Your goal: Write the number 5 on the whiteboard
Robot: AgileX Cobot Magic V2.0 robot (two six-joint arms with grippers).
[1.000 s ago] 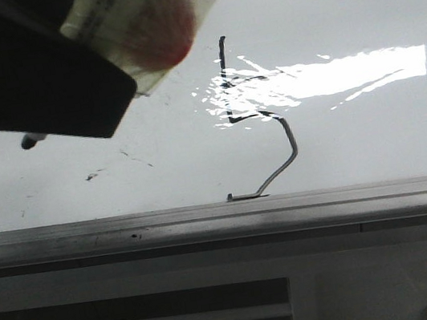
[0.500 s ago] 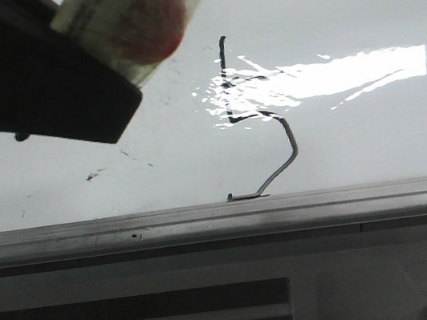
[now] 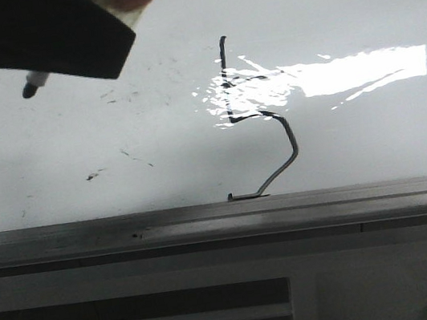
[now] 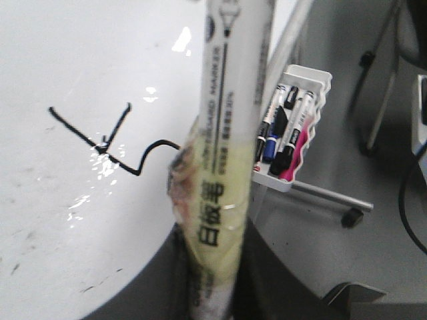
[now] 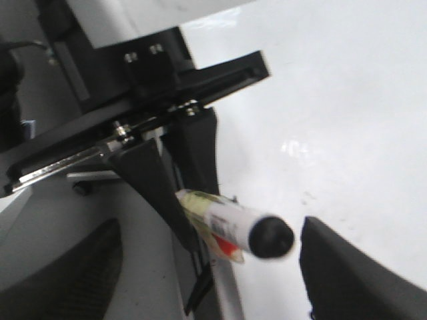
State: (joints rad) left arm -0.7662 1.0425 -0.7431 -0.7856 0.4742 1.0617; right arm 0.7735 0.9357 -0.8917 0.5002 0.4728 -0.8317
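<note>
Across the whiteboard [image 3: 372, 135], the number 5 [image 3: 259, 116] is showing as a thin black marker line: an upright stroke at the far end, a short bar crossing through the bright glare, then a curved belly running down to a small tail that is ending just beside the grey metal rim [image 3: 222, 211] nearest the camera. Small dark smudges [image 3: 94, 175] are lying on the board to the left of the figure, well apart from it.

At the upper left of the front view, the left gripper [image 3: 80, 35] is hanging over the board, and the black tip of the marker [image 3: 30, 89] is pointing out beneath it, apparently clear of the surface, though the gap is hard to judge. From the left wrist view, this gripper is clamping the marker [image 4: 220, 167], a white barrel wrapped in yellowish tape, between its fingers.

Beyond the board's edge, a white pen tray [image 4: 293, 130] is holding several spare markers.

On the right wrist view, the right gripper [image 5: 213, 267] is standing with its fingers spread apart, gripping nothing; the left arm's marker is visible between them.
</note>
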